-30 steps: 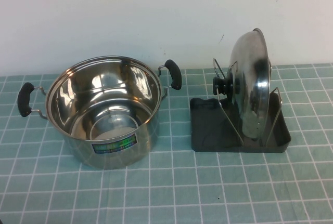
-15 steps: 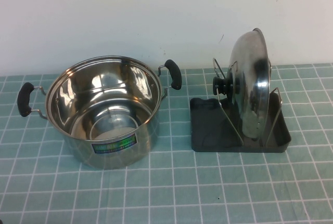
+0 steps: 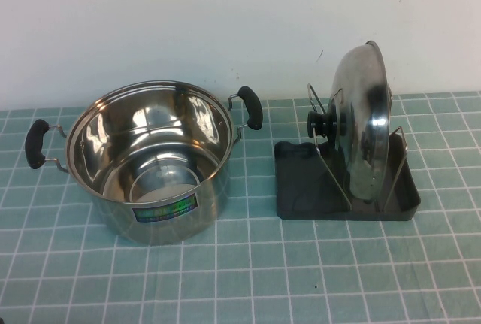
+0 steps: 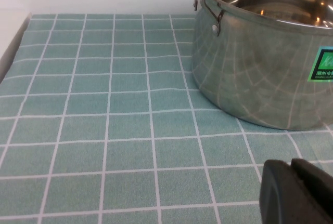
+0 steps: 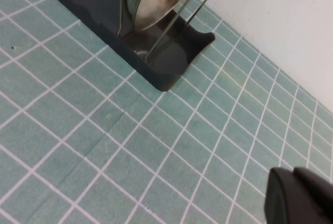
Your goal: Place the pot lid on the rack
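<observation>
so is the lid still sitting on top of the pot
No, the lid stands on edge between the wires of the rack, and the pot beside it is open and empty.

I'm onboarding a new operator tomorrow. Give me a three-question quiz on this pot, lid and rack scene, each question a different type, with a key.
1. True or false: the pot lid stands on edge between the wire dividers of the rack.
2. Multiple choice: the lid's black knob faces A) the steel pot, B) the wall, C) straight up.
3. Fill in: the left gripper sits low above the tiled mat beside the ____, while the right gripper is near the rack; neither holds anything.

Key: 1 true; 2 A; 3 pot.
</observation>
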`<state>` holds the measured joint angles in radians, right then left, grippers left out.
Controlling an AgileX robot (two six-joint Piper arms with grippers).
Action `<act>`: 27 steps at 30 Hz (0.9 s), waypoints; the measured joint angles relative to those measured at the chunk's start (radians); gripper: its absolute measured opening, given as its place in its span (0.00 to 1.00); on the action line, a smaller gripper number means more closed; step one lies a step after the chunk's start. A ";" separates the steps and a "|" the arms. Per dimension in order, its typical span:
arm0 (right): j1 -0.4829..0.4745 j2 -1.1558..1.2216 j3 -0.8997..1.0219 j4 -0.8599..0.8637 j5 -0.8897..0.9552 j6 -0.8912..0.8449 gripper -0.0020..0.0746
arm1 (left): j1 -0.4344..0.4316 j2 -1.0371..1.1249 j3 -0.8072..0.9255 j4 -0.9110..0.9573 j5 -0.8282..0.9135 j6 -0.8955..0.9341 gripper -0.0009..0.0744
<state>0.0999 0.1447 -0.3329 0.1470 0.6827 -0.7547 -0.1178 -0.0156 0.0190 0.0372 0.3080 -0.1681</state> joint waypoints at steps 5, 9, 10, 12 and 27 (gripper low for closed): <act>0.000 0.000 0.000 0.000 0.000 0.000 0.03 | 0.000 0.000 0.000 0.000 0.000 0.000 0.01; 0.000 0.000 0.002 0.000 -0.003 0.000 0.03 | 0.000 0.000 0.000 0.000 0.000 0.000 0.01; 0.000 0.000 0.005 0.000 -0.013 0.000 0.03 | 0.000 0.000 0.000 0.000 0.000 0.000 0.01; 0.000 0.000 0.029 -0.004 -0.050 0.000 0.03 | 0.000 0.000 0.000 0.000 0.000 0.000 0.01; -0.123 -0.156 0.353 -0.182 -0.331 0.407 0.03 | 0.000 0.000 0.000 0.000 0.002 0.000 0.01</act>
<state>-0.0227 -0.0112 0.0201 -0.0349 0.3515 -0.3480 -0.1178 -0.0156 0.0190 0.0372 0.3104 -0.1681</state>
